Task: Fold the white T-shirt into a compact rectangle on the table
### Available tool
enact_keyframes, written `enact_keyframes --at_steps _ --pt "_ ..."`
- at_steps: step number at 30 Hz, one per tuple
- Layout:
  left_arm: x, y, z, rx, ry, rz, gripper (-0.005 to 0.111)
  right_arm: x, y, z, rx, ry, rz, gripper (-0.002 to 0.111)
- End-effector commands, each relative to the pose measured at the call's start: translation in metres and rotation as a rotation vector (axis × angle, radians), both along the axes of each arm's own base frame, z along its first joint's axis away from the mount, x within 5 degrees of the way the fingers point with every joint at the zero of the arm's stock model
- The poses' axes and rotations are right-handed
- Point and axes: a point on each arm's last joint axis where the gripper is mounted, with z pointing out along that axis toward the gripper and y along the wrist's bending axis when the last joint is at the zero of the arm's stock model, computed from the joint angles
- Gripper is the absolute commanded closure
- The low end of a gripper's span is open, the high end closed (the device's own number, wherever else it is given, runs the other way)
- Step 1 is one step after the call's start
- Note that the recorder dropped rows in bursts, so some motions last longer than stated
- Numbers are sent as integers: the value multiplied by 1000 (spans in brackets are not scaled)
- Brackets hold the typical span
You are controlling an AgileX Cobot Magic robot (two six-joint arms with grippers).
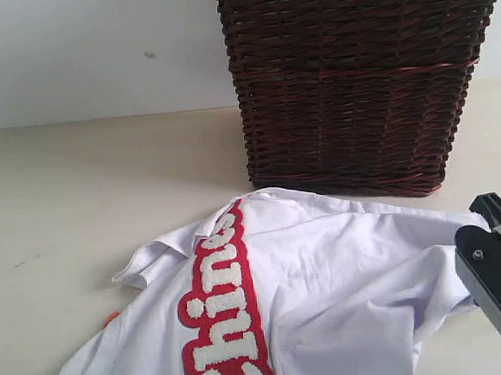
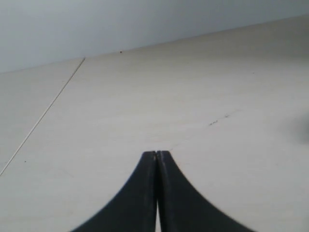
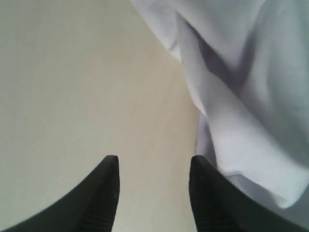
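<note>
White cotton lies rumpled on the pale bench (image 1: 61,211): the white T-shirt (image 1: 327,277) sprawls loosely near the foot of the dark wicker basket (image 1: 355,84), its red-edged letters (image 1: 220,303) running across the cloth. At the shirt's right edge the right claw (image 3: 153,163) hangs spread, with bare bench between its jaws and cloth just beside one finger. The left claw (image 2: 157,154) is pressed together over bare bench, holding nothing.
</note>
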Motion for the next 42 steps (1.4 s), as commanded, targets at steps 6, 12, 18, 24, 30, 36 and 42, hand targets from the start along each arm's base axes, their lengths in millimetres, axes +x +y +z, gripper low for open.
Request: enact_keyframes --at_steps 6,12,18,24,30,36,42 --pt "0 0 2 -10 -18 -2 107 12 -2 -25 -15 -69 -32 62" --pt "0 0 2 -10 -18 -2 107 20 -2 -41 -20 -58 -87 63" --pt "0 0 2 -10 -18 -2 107 32 -2 -45 -4 -153 -175 86" --pt "0 0 2 -10 -18 -2 107 31 -2 -46 -6 -140 -174 108" --pt "0 0 2 -10 -18 -2 107 14 -2 -30 -8 -50 -118 108" --pt "0 0 2 -10 -18 -2 107 -32 -5 31 -1 58 97 108" --pt "0 0 2 -10 -18 -2 107 -24 -17 54 -109 65 28 108"
